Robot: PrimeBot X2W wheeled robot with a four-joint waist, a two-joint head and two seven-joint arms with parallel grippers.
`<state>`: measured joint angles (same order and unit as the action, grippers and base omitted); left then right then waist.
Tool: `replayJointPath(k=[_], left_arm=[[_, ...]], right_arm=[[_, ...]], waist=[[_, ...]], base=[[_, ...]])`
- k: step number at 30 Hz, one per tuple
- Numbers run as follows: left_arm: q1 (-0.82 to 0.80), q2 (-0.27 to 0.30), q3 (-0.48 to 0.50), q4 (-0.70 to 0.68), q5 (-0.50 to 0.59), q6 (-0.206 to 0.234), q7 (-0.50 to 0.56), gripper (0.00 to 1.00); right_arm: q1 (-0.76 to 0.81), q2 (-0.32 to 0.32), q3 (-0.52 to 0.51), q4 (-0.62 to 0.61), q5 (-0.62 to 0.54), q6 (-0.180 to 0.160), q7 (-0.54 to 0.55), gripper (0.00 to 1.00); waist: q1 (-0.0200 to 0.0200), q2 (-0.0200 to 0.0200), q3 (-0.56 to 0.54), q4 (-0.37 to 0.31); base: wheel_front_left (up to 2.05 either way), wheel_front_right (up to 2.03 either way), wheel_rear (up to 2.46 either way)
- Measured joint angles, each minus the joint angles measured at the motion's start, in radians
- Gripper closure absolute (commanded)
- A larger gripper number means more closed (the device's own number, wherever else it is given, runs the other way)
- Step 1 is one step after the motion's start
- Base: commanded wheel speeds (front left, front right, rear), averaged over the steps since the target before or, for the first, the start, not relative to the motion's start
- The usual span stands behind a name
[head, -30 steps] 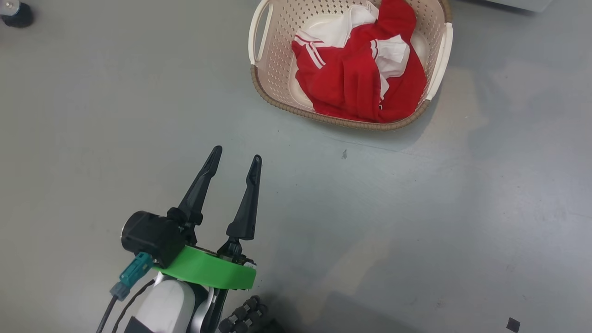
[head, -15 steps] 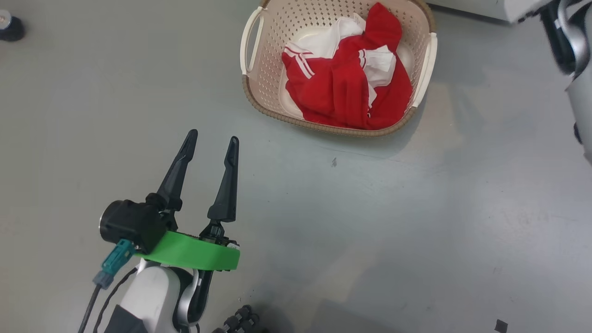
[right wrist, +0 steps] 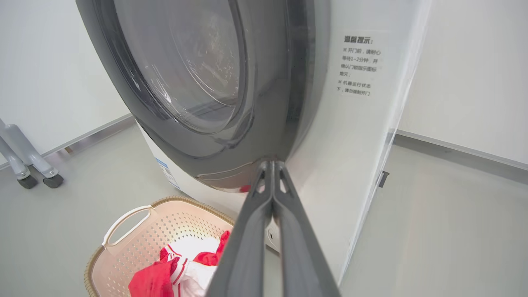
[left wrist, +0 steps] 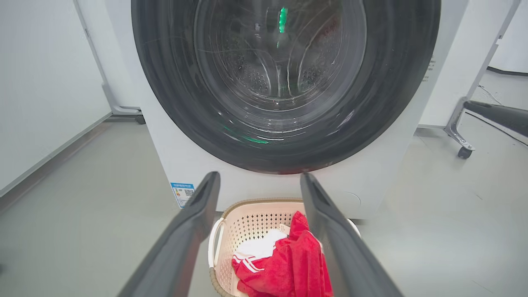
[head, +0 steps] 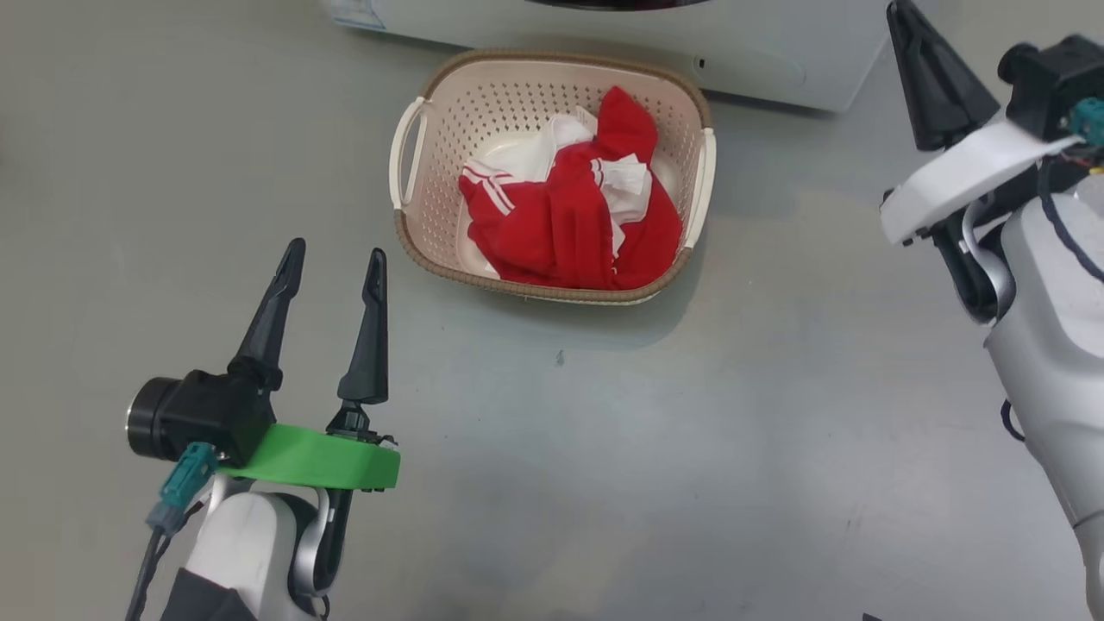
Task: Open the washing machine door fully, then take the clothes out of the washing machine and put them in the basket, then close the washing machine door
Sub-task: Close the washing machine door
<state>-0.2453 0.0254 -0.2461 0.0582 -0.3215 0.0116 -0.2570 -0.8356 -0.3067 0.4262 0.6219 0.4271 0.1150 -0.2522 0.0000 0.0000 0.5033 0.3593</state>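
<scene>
Red fabric with white stripes, the clothes [head: 565, 233] lie heaped inside the cream perforated basket [head: 483, 121]. The basket stands on the grey floor [head: 690, 448], just in front of the white washing machine [left wrist: 189, 165]. The washing machine door [left wrist: 165, 90], black-rimmed with a glass centre, sits against the machine's front. The left pincer [head: 336, 250] hovers over the floor beside the basket, its fingers spread with nothing between them. The right pincer [right wrist: 271, 164] has its fingers pressed together, tips close to the door's lower rim; I cannot tell whether they touch it.
</scene>
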Motion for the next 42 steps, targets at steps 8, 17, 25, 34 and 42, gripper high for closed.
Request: replayJointPath(k=[8,17,25,34,42], left_arm=[[0.034,0.001,0.058,0.018,0.029,-0.009,0.0,0.0],[0.094,0.001,0.128,0.033,0.053,-0.017,0.0,0.0],[0.136,0.002,0.179,0.047,0.06,-0.019,0.0,0.0],[0.197,0.002,0.213,0.061,0.067,-0.031,0.0,0.0],[0.226,0.003,0.224,0.069,0.085,-0.041,0.0,0.0]], right_arm=[[0.152,0.037,-0.074,-0.057,0.033,0.0,0.0,0.36],[0.332,0.057,-0.193,-0.142,0.059,-0.031,0.0,0.0],[0.463,0.079,-0.246,-0.215,0.036,-0.048,0.0,0.0],[0.596,0.113,-0.303,-0.3,-0.017,-0.079,0.0,0.0],[0.672,0.123,-0.327,-0.348,-0.065,-0.09,0.0,0.0]], waist=[[0.0,0.0,-0.088,-0.068],[0.0,0.0,-0.174,-0.159],[-0.0001,0.0,-0.244,-0.233],[-0.0001,0.0,-0.331,-0.296],[-0.0001,0.0,-0.392,-0.314]], base=[[0.0,0.0,0.0],[0.0,0.0,0.0],[0.0,0.0,0.0],[0.0,0.0,0.0],[0.0,0.0,0.0]])
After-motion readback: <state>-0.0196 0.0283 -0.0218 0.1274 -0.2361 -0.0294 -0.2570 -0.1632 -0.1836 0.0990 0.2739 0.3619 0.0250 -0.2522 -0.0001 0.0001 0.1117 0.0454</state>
